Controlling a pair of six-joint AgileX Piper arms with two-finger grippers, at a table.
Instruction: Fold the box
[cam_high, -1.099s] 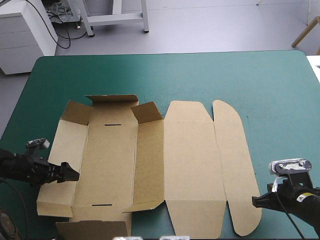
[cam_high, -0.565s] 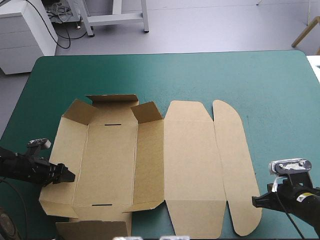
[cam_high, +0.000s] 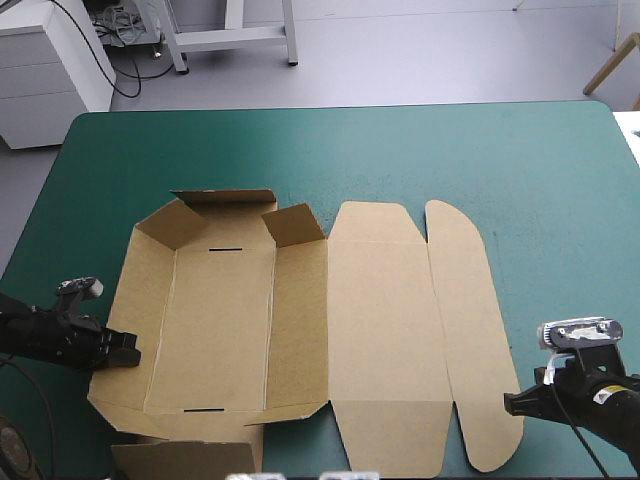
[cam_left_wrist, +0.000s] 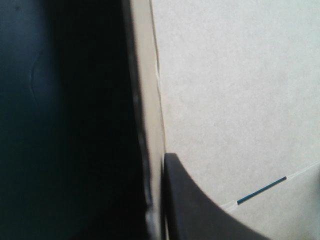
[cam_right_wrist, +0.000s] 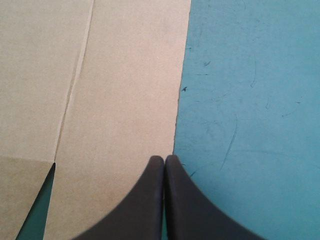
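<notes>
1. Teal-green cover (cam_high: 400, 150) is the biggest thing out there. It lies bare and wide beyond the box's far edge and off its right side, so there's plenty of swinging room there.
2. The brown box (cam_high: 380, 320) is spread over the cover's near half, with its lid panels flat at the right and the tray end at the left. Little room shows on its near side.
3. The box's left wall (cam_high: 130, 310) is tipped up off the cover, part raised but not upright.
4. The left gripper (cam_high: 125, 348) is at that wall's near end, its fingers all but closed with the board pinched between them. The left wrist view shows one finger (cam_left_wrist: 195, 215) hard against the wall's inner face.
5. The right gripper (cam_high: 510, 403) sits at the box's near right corner with its fingers pressed together and nothing in them. Their tips are at the outer flap (cam_right_wrist: 125, 90).
6. The wall probably wants to be hinged along its crease until upright, without dragging the whole sheet leftward.
7. Smallest of all is the slot (cam_high: 227, 248) in the tray floor, near the box's far flap.
</notes>
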